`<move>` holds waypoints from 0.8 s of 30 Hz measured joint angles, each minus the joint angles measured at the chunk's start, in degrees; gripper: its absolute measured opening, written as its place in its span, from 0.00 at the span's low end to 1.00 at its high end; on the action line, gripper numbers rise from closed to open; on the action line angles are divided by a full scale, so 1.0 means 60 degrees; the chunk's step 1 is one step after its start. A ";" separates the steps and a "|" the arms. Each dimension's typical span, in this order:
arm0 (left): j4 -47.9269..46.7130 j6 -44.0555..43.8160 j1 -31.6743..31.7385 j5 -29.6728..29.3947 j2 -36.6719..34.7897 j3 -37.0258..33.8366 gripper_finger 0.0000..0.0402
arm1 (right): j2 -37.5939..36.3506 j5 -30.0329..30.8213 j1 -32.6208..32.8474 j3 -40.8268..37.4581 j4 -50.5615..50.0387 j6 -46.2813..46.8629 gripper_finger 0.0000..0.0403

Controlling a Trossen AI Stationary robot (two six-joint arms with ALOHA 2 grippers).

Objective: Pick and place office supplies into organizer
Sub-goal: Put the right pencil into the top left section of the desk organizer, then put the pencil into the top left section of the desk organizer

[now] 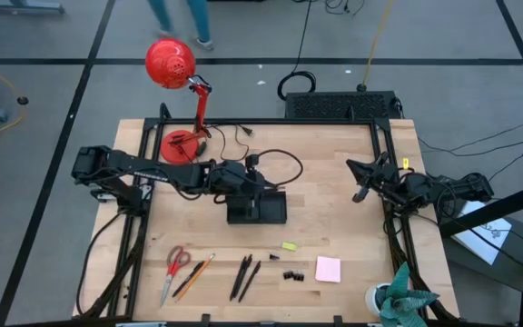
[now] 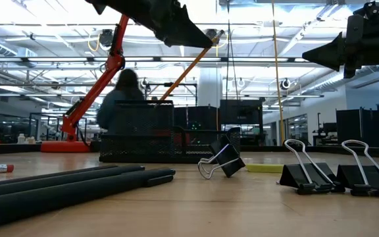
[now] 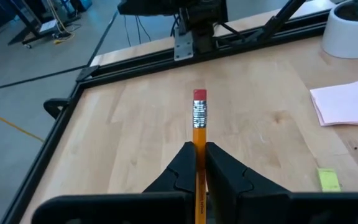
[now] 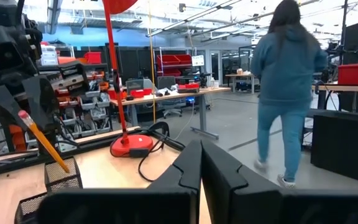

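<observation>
Left hand [image 3: 200,163] pinches an orange pencil [image 3: 199,134], clearest in its wrist view, above the organizer [image 1: 256,209].

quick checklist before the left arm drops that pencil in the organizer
1. Grip: the left gripper is shut on the orange pencil, eraser end sticking out past the fingers. Ok.
2. Position: in the high view the left gripper is over the far edge of the organizer. Ok.
3. Pencil tilt: it hangs slanted in the low view, not upright. Not ok for a straight drop.
4. Which compartment is under the tip: cannot tell.
5. Right gripper: shut, holding nothing, off at the right edge of the table, clear of the organizer. Ok.
6. Remaining supplies, such as the scissors and sticky-note pad, lie at the near edge, out of the path. Ok.
</observation>
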 joint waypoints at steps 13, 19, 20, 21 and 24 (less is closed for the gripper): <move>0.2289 -0.0787 0.0365 0.0902 -0.1946 -0.2620 0.03 | 0.0030 0.0000 0.0000 0.0000 -0.0157 0.0005 0.01; 0.3272 -0.1486 0.0379 0.0721 -0.2951 -0.4165 0.02 | 0.0078 0.0035 0.0000 0.0000 0.0001 -0.0004 0.01; 0.3333 -0.1610 0.0379 0.0654 -0.2942 -0.4384 0.02 | 0.0084 0.0050 0.0000 0.0000 -0.0013 -0.0020 0.01; 0.3445 -0.1686 0.0379 0.0596 -0.2926 -0.4550 0.02 | 0.0089 0.0046 0.0000 0.0000 -0.0007 -0.0050 0.01; 0.4079 -0.1822 0.0366 0.0484 -0.2827 -0.4921 0.01 | 0.0088 0.0041 0.0000 -0.0001 0.0033 -0.0050 0.01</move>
